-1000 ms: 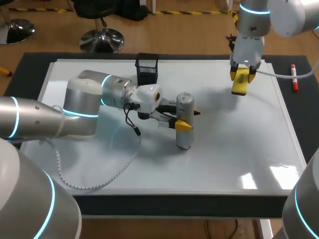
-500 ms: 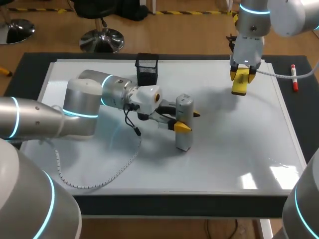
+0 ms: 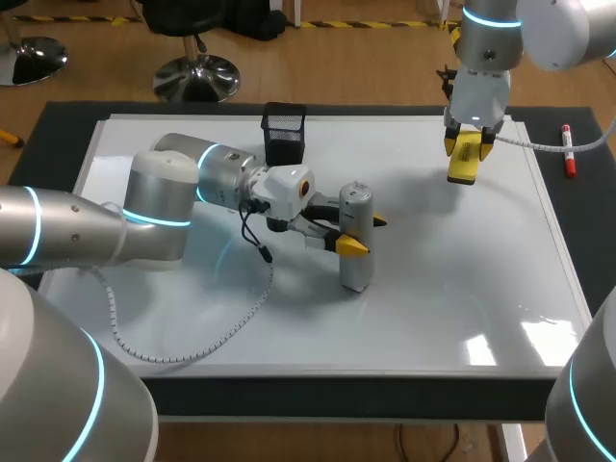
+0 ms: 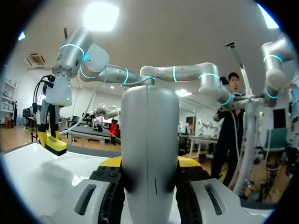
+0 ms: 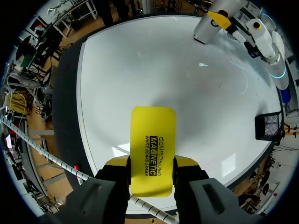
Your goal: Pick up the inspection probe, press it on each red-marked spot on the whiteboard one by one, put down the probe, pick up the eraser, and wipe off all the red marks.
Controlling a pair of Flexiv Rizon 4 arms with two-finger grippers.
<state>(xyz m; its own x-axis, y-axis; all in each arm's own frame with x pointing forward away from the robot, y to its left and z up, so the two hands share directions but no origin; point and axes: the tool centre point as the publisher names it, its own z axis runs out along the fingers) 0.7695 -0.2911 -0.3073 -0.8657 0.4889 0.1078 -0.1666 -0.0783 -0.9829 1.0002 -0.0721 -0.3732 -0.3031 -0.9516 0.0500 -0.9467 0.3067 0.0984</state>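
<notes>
The whiteboard [image 3: 433, 289] is glossy and smooth, throwing back bright patches of the ceiling lights. Round it, the table [image 3: 58, 135] has a dark matt covering. The inspection probe [image 3: 355, 236] has a smooth pale grey shell, plastic by the look of it, with a soft sheen and a fine seam down its middle. The eraser [image 5: 152, 149] shows a smooth yellow plastic back. The basket [image 3: 284, 133] is black wire mesh. The left arm [image 3: 144, 207] and right arm [image 3: 491, 38] both have a satin silver finish.
</notes>
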